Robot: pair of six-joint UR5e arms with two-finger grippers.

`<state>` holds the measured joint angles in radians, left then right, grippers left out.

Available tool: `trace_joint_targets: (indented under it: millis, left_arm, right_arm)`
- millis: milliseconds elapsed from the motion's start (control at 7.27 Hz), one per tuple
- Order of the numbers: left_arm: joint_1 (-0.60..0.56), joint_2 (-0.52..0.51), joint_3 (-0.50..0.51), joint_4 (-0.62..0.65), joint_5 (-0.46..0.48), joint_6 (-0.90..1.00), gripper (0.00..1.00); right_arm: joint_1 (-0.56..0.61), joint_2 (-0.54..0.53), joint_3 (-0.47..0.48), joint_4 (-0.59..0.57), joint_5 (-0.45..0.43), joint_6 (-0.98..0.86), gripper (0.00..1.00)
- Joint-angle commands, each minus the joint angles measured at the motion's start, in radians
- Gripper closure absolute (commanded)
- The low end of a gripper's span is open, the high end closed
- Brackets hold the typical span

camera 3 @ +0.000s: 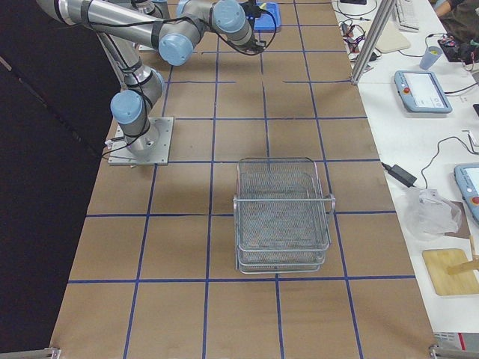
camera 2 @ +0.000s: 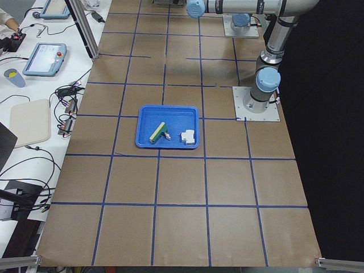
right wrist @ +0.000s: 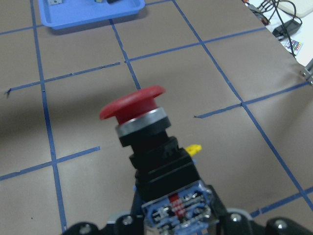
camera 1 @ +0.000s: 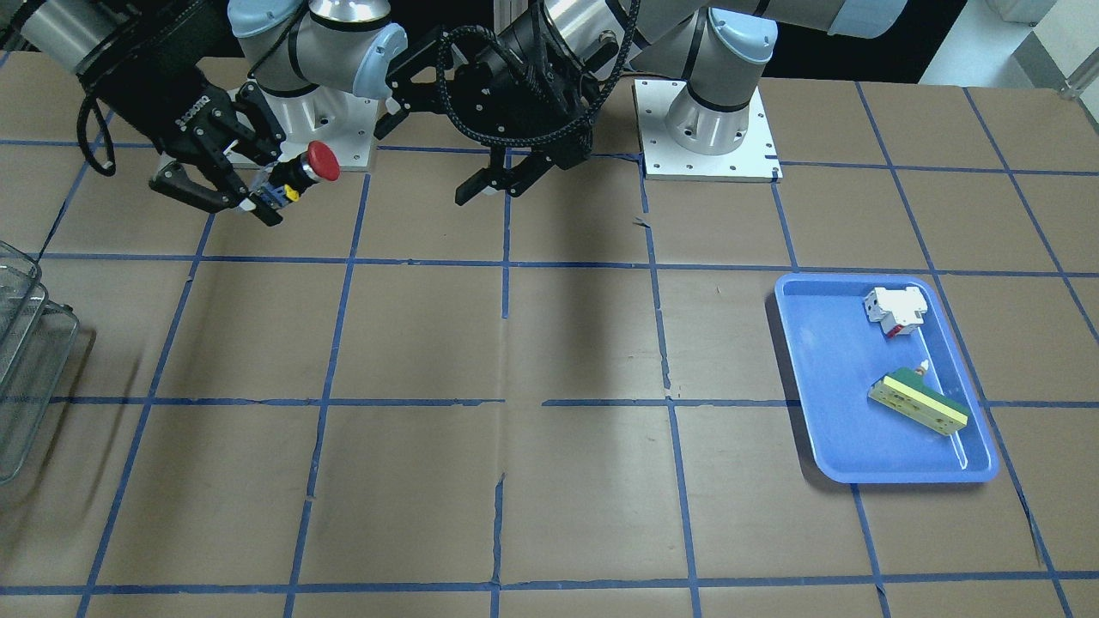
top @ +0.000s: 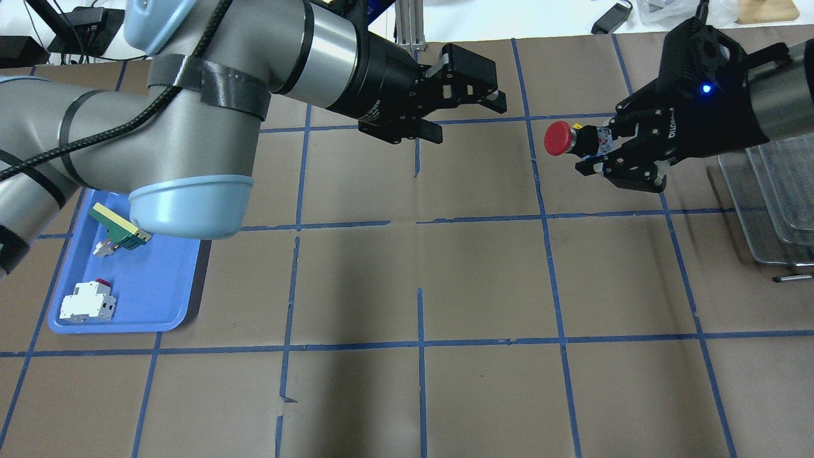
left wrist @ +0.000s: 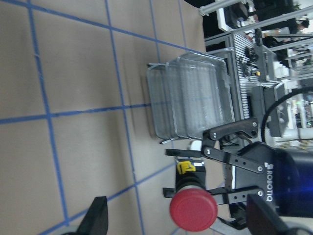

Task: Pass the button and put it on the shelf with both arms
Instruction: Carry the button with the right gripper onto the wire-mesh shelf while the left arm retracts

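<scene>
Front view: right gripper (camera 1: 273, 190) is clamped on the button (camera 1: 305, 172) by its base end. It's up off the table, red cap pointing at the left gripper (camera 1: 502, 182), which is spread wide and empty.

Overhead: grippers well apart, shelf (top: 776, 203) off by the right arm.

Left wrist: cap faces me between my open fingers (left wrist: 98, 220).

Right wrist: base pinched tight.

I reckon it's light, hard plastic. The cap looks rounded and slick, so I'd grab the blocky dark body.
</scene>
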<state>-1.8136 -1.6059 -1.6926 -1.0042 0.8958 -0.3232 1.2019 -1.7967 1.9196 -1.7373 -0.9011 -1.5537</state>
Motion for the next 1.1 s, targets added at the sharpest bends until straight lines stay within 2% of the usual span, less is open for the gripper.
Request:
trace_joint_targets:
  millis: [0,138,275,413,550,688,826,963]
  left_arm:
    - [0.080,0.017,0.101,-0.348,0.214,0.084,0.00]
    - [0.168,0.012,0.172,-0.529,0.279,0.125,0.00]
    - [0.213,0.020,0.189,-0.597,0.334,0.128,0.00]
    - [0.238,0.024,0.195,-0.614,0.459,0.128,0.00]
    - [0.240,0.020,0.185,-0.611,0.536,0.127,0.00]
    - [0.240,0.018,0.180,-0.610,0.595,0.128,0.00]
    - [0.241,-0.008,0.174,-0.623,0.653,0.134,0.00]
    - [0.240,0.004,0.153,-0.616,0.672,0.154,0.00]
  right_arm:
    - [-0.128,0.077,-0.068,0.005,-0.104,0.007,1.00]
    - [-0.198,0.115,-0.103,0.002,-0.131,0.010,1.00]
    - [-0.270,0.156,-0.117,0.001,-0.166,0.015,1.00]
    - [-0.322,0.181,-0.122,-0.004,-0.220,0.099,1.00]
    - [-0.353,0.184,-0.123,-0.058,-0.279,0.189,1.00]
    - [-0.360,0.191,-0.119,-0.115,-0.318,0.237,1.00]
    - [-0.381,0.215,-0.122,-0.125,-0.350,0.350,1.00]
    - [-0.401,0.252,-0.122,-0.175,-0.376,0.424,1.00]
